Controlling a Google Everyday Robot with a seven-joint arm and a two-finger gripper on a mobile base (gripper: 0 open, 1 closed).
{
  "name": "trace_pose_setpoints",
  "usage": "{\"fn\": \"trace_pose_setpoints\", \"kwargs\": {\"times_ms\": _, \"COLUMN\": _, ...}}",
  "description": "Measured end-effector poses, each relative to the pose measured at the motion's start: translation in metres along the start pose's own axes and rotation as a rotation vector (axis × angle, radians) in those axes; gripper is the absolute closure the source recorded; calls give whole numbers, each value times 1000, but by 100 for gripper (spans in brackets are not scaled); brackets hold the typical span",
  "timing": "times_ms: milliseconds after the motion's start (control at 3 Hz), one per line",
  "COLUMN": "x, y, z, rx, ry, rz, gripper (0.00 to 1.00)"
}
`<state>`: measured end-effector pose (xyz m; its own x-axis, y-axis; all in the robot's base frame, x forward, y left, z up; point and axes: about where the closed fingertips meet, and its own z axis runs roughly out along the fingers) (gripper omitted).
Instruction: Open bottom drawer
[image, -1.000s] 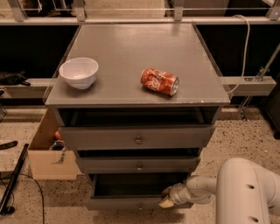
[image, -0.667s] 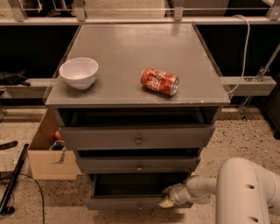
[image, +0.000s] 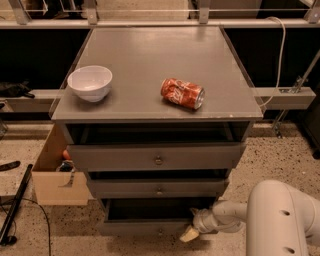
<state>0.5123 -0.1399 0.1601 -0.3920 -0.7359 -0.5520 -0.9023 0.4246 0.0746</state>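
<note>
- We see the grey painted wooden bottom drawer (image: 135, 227), lowest of three in the grey wooden table (image: 150, 45). It stands partly pulled out, with its dark inside showing behind the slim front.
- The robot's white gripper (image: 190, 233) sits at the drawer's right front corner. It is open.
- On the table rest a round white bowl (image: 90, 82) at the left and a red drinks can (image: 182, 93) lying on its side.
- A brown cardboard box (image: 55, 185) sits on the floor just left of the table.
</note>
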Motion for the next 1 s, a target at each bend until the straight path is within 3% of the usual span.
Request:
{"fn": "trace_pose_setpoints", "kwargs": {"times_ms": 333, "x": 18, "y": 26, "z": -2, "rx": -20, "ry": -4, "rz": -8, "gripper": 42}}
{"fn": "trace_pose_setpoints", "kwargs": {"times_ms": 1000, "x": 25, "y": 37, "z": -9, "rx": -28, "ry": 2, "rz": -1, "gripper": 89}}
